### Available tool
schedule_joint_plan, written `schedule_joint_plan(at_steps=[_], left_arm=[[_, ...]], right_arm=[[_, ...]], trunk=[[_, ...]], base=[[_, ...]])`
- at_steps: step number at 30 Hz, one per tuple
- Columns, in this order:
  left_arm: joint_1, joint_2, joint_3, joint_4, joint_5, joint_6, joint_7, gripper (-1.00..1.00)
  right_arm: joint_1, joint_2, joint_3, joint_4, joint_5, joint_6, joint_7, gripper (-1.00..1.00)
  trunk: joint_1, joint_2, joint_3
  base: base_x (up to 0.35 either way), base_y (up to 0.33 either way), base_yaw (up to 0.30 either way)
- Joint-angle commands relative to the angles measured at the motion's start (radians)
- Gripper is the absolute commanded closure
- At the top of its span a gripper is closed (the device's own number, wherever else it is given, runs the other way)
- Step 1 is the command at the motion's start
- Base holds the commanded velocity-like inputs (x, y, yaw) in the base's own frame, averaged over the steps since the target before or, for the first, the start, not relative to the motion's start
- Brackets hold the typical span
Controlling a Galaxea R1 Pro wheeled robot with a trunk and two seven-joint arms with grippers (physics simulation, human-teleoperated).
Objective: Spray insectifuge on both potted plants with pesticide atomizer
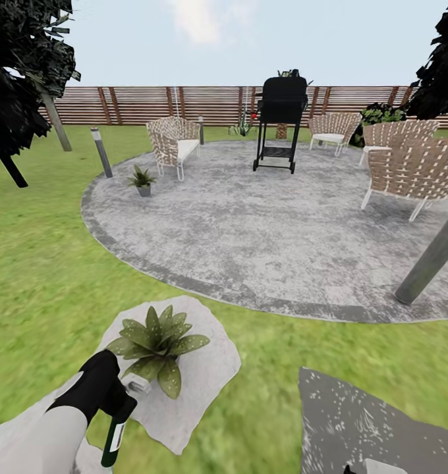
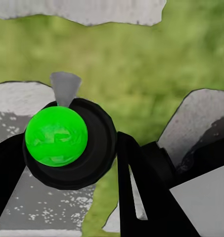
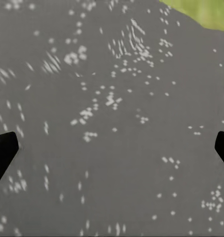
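Head view: your left hand (image 1: 112, 395) is gripping pesticide atomizer (image 1: 116, 428), hanging just beside near potted plant (image 1: 157, 342) on stepping stone (image 1: 204, 382); second potted plant (image 1: 142, 180) is sitting at patio (image 1: 263, 230) edge.

Left wrist view: fingers (image 2: 141, 192) are clenching atomizer.

Right wrist view: your right hand (image 3: 112, 148) is hanging released over grey stone (image 3: 112, 98).

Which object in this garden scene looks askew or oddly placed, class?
The dark slim atomizer bottle hangs tilted, spray head up, from the left end effector, beside the near green potted succulent. The far potted succulent stands upright.
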State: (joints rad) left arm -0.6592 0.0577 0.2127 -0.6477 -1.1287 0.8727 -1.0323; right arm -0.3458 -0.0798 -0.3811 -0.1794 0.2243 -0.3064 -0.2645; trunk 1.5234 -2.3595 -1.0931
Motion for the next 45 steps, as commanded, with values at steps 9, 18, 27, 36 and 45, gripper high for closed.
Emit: schedule_joint_plan(at_steps=[9,18,27,36,45], left_arm=[[-0.002,0.022,-0.002,-0.004,-0.011,0.001,-0.033,1.0],[-0.059,0.042,-0.09,-0.017,-0.084,-0.003,-0.204,1.0],[-0.231,0.041,-0.266,-0.017,-0.255,-0.005,-0.494,1.0],[-0.318,0.031,-0.273,-0.017,-0.4,-0.036,-0.539,1.0],[-0.321,0.025,-0.333,-0.018,-0.401,-0.083,-0.539,1.0]], right_arm=[[-0.001,0.004,-0.007,0.001,0.01,-0.003,-0.002,-1.0],[-0.001,0.002,-0.007,0.001,0.01,-0.003,-0.002,-1.0],[-0.001,0.0,-0.007,0.001,0.01,-0.003,-0.002,-1.0],[-0.001,-0.001,-0.007,0.001,0.01,-0.003,-0.002,-1.0],[-0.001,-0.003,-0.007,0.001,0.011,-0.003,-0.002,-1.0]], trunk=[[0.0,0.0,-0.001],[0.0,0.0,-0.001],[0.0,0.0,-0.001],[0.0,0.0,-0.001],[0.0,0.0,-0.001]], base=[[0.007,0.0,0.209],[0.0,0.0,0.015],[0.001,0.001,0.0],[0.151,0.215,0.0],[0.252,0.191,0.0]])
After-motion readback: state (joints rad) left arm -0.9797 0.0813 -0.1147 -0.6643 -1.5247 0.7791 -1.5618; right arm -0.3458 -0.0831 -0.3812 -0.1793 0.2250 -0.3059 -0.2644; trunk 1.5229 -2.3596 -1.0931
